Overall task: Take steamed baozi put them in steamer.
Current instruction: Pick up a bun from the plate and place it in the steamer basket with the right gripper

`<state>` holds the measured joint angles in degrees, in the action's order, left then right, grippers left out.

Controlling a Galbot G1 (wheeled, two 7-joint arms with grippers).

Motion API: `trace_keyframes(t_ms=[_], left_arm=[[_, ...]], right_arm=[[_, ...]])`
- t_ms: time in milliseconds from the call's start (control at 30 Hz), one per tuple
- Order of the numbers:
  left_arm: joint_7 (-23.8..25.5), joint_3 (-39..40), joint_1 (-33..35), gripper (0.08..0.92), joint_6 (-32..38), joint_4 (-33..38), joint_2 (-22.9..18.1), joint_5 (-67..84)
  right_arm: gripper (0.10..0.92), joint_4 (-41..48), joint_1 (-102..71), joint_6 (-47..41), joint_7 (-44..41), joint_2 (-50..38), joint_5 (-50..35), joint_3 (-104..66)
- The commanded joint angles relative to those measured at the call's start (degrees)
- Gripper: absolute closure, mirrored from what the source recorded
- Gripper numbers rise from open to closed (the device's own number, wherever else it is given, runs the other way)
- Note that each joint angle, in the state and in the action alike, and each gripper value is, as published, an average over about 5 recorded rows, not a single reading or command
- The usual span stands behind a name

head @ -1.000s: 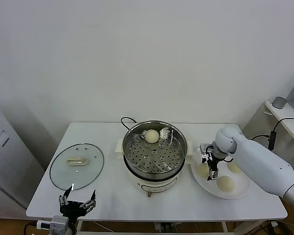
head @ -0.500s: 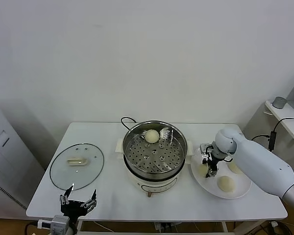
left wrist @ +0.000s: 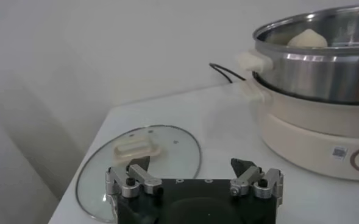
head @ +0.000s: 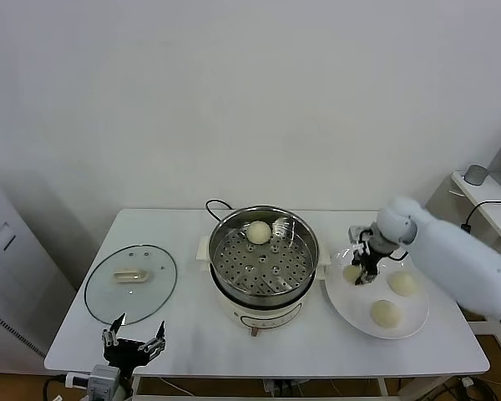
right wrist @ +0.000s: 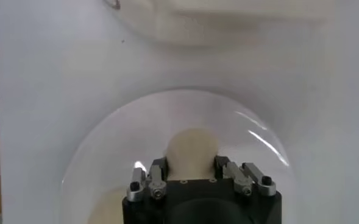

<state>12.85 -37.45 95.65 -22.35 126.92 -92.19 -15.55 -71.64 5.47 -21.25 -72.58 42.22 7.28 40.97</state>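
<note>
- the left gripper [head: 132, 348] hangs low at the near edge of the white table [head: 192, 334], at its left corner. its fingers [left wrist: 132, 178] are spread wide with nothing between them.
- the round glass lid with a cream handle [head: 131, 282] lies flat on the table, just past that gripper and left of the cooker.
- the round shiny steel steamer basket with holes in its floor [head: 265, 253] sits on a cream-white cooker base [head: 259, 316] in the middle of the table. a black cord [head: 214, 204] runs out behind it.
- one smooth round cream-white bun [head: 259, 232] lies inside the steamer, at the far side near the wall. the left wrist view shows its top [left wrist: 308, 38] above the steel rim.
- the flat white plate [head: 351, 309] lies just right of the cooker. two more buns are on it: one at the right [head: 402, 284], and one at the near side [head: 385, 313].
- the right gripper [head: 369, 269] is lifting a third bun off the left of the plate. in the right wrist view that bun [right wrist: 192, 150] sits between its fingers [right wrist: 156, 171], which stand on either side of it.
</note>
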Motion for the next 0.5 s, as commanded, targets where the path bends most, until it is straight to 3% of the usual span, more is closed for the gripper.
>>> trace_keyframes(t_ms=[33, 267, 500], left_arm=[[-0.1, 0.0, 0.1, 0.177, -0.1, 0.8, -0.8, -0.9], [0.6, -0.6, -0.1, 0.177, -1.0, 2.0, -0.4, -1.2], [0.4, -0.5, 0.1, 0.177, -0.8, 2.5, -0.9, -1.1]], right_arm=[[0.582, -2.2, 21.0, -3.7, -1.6, -1.7, -13.4, 15.3], [0.584, -1.0, 34.8, -7.0, -1.9, 6.6, -23.2, 27.2], [0.584, -0.6, 38.2, -12.9, -1.1, 15.8, -31.8, 31.2]])
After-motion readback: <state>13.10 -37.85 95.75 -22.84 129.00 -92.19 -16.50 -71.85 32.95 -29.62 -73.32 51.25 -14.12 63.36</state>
